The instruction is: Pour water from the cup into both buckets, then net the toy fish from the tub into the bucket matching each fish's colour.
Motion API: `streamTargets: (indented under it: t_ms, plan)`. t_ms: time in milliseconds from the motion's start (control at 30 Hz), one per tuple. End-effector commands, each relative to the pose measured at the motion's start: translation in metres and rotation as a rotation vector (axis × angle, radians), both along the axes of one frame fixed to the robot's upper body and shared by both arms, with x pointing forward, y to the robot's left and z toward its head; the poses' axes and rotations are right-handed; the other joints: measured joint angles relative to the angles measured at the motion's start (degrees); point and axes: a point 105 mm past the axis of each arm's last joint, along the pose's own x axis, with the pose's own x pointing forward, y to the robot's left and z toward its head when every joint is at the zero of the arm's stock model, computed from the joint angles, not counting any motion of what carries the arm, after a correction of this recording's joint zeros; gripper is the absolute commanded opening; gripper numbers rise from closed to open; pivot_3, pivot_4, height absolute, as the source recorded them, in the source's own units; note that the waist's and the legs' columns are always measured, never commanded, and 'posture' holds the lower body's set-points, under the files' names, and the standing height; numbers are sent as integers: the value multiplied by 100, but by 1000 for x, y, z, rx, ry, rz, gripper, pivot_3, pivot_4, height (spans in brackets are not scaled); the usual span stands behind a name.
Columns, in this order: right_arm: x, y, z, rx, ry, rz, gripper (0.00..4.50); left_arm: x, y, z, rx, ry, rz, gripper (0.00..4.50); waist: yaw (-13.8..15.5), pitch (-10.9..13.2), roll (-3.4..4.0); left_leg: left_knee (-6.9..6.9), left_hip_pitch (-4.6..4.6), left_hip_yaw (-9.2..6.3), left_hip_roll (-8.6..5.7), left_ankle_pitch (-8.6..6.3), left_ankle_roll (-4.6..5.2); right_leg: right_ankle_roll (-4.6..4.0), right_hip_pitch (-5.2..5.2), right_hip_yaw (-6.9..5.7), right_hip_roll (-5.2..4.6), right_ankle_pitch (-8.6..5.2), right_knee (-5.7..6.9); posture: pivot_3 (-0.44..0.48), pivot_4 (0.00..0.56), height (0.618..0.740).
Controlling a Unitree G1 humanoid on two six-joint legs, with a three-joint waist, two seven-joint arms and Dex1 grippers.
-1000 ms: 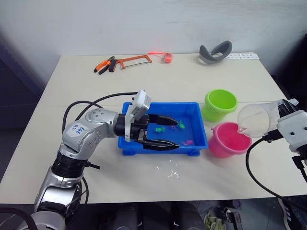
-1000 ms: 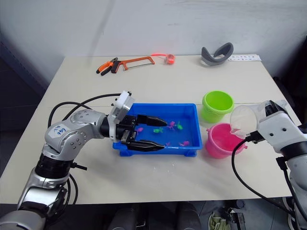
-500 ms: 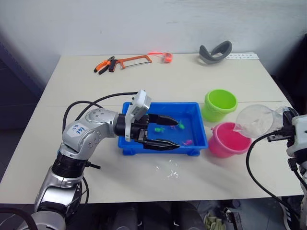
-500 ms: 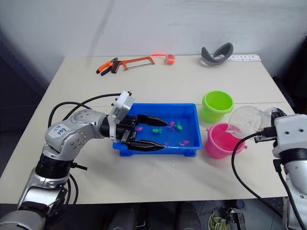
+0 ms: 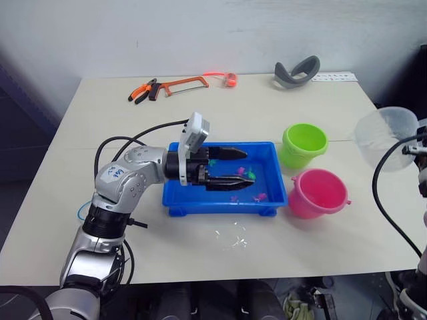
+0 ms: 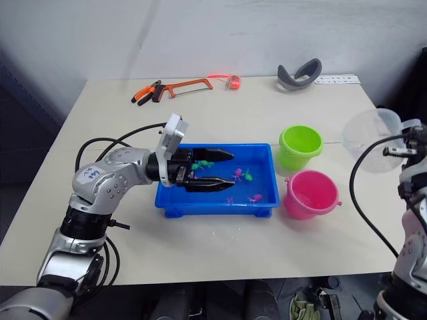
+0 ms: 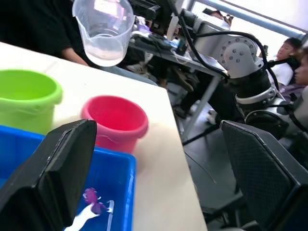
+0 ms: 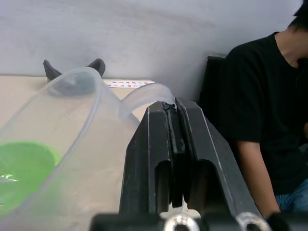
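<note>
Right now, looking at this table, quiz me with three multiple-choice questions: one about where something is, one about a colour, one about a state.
1. Where is the left gripper?
A. Over the blue tub
B. Over the hacksaw
C. Inside the green bucket

2. Which bucket stands nearer the table's front edge?
A. The lime green bucket
B. The pink bucket
C. A yellow one

3. What is the state of the clear cup?
A. Lying on the table
B. Standing in the tub
C. Held up in the right gripper

Answers: 1 A, its open fingers reach over the tub's water. 2 B, the pink one sits in front of the green one. 3 C, the fingers are clamped on the cup's handle, off the table.
</note>
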Motion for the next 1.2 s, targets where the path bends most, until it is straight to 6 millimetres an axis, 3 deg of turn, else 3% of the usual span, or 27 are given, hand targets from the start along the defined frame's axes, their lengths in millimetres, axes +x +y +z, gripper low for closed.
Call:
streamTargets:
  t_ms: [33, 333, 500, 600, 800, 1200]
  plan:
    - [12, 4, 16, -67, -36, -20, 68, 10, 1, 11, -30, -51, 48, 4500, -1, 0, 0, 0, 0, 4, -1, 0, 0, 0, 0, 1, 0, 0, 1, 0, 150, 740]
    - [61, 15, 16, -235, 2, -57, 68, 43, -5, 12, -26, -114, 228, 4500, -3, 0, -1, 1, -5, 12, -2, 3, 3, 5, -3, 2, -2, 3, 2, 0, 150, 740]
    - [78, 23, 13, -378, 28, -47, 68, 55, -8, 13, -27, -132, 293, 4500, -5, 0, -1, -1, -6, 14, 0, 5, 2, 6, -5, 1, 0, 3, 8, 0, 150, 740]
    - [84, 28, 13, -470, 37, -43, 68, 57, -9, 12, -24, -139, 305, 4500, -8, 1, -1, -3, -8, 17, 0, 6, 1, 7, -6, 1, 0, 4, 7, 0, 150, 740]
    - [95, 53, 24, -816, 28, -13, 68, 57, -10, 12, -31, -141, 307, 4500, -17, 1, 0, -1, -7, 20, 1, 6, 0, 9, -7, 3, -1, 5, 7, 0, 150, 740]
    - [96, 86, 24, -1345, -7, 43, 68, 54, -10, 12, -47, -146, 311, 4500, -15, 1, -1, 1, -8, 20, 3, 9, -5, 9, -7, 2, -1, 5, 4, 0, 150, 740]
